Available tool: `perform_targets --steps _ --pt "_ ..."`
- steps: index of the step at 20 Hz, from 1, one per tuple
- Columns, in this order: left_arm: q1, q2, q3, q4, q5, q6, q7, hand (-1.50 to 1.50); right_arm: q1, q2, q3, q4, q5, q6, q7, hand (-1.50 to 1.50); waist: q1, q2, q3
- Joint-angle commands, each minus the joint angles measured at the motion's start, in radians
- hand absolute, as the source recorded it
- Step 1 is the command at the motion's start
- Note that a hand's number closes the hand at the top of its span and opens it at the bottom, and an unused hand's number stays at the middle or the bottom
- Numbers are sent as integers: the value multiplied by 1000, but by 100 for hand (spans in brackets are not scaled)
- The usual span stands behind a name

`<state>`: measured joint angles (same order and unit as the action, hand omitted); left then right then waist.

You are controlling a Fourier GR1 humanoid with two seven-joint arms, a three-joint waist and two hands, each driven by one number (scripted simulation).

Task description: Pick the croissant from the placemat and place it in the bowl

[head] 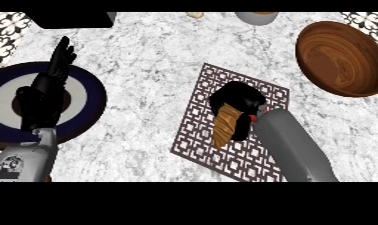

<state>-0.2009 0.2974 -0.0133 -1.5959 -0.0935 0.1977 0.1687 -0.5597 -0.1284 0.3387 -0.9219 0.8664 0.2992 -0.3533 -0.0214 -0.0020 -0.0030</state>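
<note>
Croissant [225, 123] was seen on the placemat [258, 161], its lower tip pointing toward the near edge and its upper part hidden under the right hand [236, 101]. The fingers [242, 131] of that hand were curled down over and alongside the pastry, apparently closed round it, though how much of it was actually enclosed could not be made out. No lift was evident; the pastry appeared to rest on the mat.

A slip was judged the main risk: the tapered, uncovered end could swing or slide out if the hold sat only on the upper part. The placemat might also be dragged across the worktop [148, 49] if fingertips caught its lattice.

The wooden bowl [341, 59] stood well apart, beyond the mat's far right corner; its raised rim could be clipped if the carry were kept low.

The left hand [44, 94] was resting open, fingers up, over a dark-rimmed plate [88, 104] at the left.
</note>
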Motion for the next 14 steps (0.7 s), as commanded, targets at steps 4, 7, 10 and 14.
perform_targets --steps 4,7,10,14 --pt "1 4 -1 -11 -5 1 4 0 -84 125 -297 27 -72 -271 547 150 12 -6 3" --pt "-11 -10 -18 -3 -3 -7 0 0 -193 127 -345 -34 -102 -444 714 150 46 -6 2" --pt "-25 -2 -25 -17 5 -29 8 0 -268 128 -340 -44 -66 -638 891 150 83 -3 1" --pt "-39 -19 -43 7 -11 -22 17 0 -383 128 -290 -12 72 -806 1163 150 66 0 0"
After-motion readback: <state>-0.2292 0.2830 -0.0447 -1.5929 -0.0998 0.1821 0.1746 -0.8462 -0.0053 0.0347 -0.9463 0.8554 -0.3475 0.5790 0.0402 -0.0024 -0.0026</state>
